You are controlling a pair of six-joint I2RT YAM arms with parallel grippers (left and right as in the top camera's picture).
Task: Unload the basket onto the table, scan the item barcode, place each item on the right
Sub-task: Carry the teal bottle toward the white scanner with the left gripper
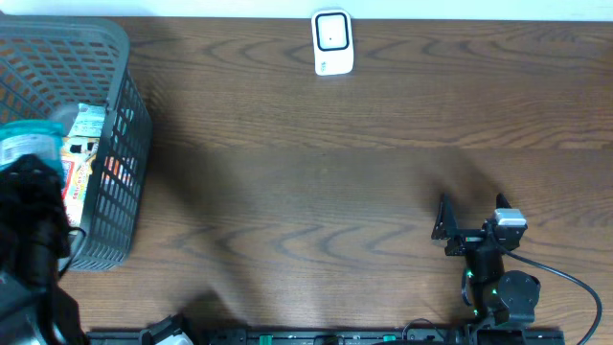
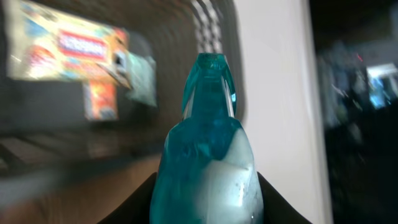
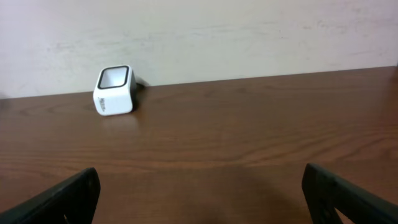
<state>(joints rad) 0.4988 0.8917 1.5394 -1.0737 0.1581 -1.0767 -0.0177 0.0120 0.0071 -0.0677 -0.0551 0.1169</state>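
Note:
A translucent teal bottle (image 2: 208, 149) with a pointed cap fills the left wrist view, and my left gripper (image 2: 206, 186) is shut on its body, a black finger on each side. From overhead the bottle (image 1: 21, 142) shows over the grey basket (image 1: 129, 57) at the far left, with my left arm below it. No barcode is visible on it. The white barcode scanner (image 1: 332, 42) stands at the table's far edge; in the right wrist view the scanner (image 3: 114, 90) is ahead and to the left. My right gripper (image 1: 472, 213) rests open near the front right, nothing between its fingers (image 3: 68, 196).
The basket holds colourful snack packets (image 1: 81, 144), blurred in the left wrist view (image 2: 68, 46). A cable (image 1: 575, 283) runs from the right gripper. Brown wood tabletop (image 1: 316, 192) lies between basket, scanner and right arm.

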